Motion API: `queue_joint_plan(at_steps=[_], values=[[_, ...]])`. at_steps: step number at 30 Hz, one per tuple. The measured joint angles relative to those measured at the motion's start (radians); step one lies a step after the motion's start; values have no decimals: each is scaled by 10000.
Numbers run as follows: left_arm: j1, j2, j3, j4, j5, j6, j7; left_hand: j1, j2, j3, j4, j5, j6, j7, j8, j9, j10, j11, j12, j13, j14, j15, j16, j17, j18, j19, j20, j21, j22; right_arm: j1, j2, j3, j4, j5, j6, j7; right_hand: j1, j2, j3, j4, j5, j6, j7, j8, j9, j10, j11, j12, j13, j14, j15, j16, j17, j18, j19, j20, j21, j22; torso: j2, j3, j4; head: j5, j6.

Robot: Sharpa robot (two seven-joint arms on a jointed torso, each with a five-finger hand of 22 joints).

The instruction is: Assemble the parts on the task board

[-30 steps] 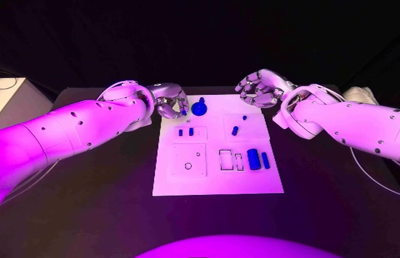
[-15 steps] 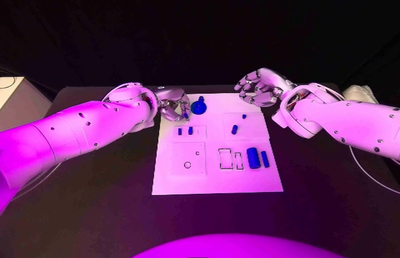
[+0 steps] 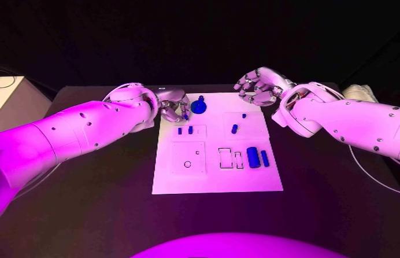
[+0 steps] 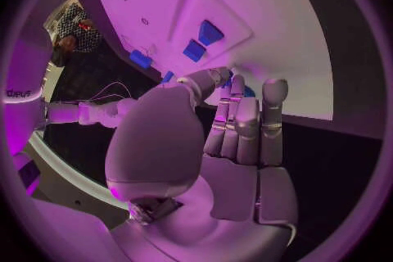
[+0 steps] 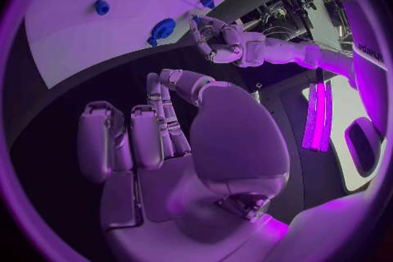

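Note:
The white task board [image 3: 217, 177] lies mid-table. My left hand [image 3: 173, 105] hovers at its far left corner, thumb and fingers pinched together on what looks like a small blue part [image 5: 196, 18]. Right beside it on the board stands a round blue knob [image 3: 198, 106]. My right hand [image 3: 260, 88] hangs over the far right corner with its fingers curled in and nothing in them. Two short blue pegs [image 3: 184, 131] stand in a left recess. Another peg [image 3: 235, 129] and a thick blue cylinder [image 3: 252, 158] with a slim bar [image 3: 265, 159] sit on the right half.
A square plate with a small hole [image 3: 188, 158] and narrow rectangular slots [image 3: 226, 158] mark the board's near half. Black tabletop [image 3: 100, 212] surrounds the board. A pale box [image 3: 17, 99] stands at the far left edge.
My left arm has shifted slightly, with the hand staying at the board's far left corner. The right hand has not moved.

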Motion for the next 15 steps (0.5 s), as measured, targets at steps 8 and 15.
queue_joint_plan(at_steps=[8,15], values=[[-1,25,-5,-42,-9,79,-27,0,0,0,0,0,0,0,0,17,35,-35,0,0,0,0,0,0,-1,0,0,0,1,0,2,0,1,0,4,-1,0,0,0,0,0,0,0,0,0,0,0,1,-25,0,0,0,0,0,0,0,0,0,-1,-1,-1,-8,-10],[-1,82,-12,-65,-13,127,-45,0,0,0,0,0,0,0,-1,18,35,-35,-33,1,0,0,0,1,0,0,0,0,-3,0,8,0,3,2,9,-2,0,0,0,0,0,0,0,0,0,0,0,1,-25,0,0,0,0,1,0,0,0,-2,4,-1,-2,-9,-28]])
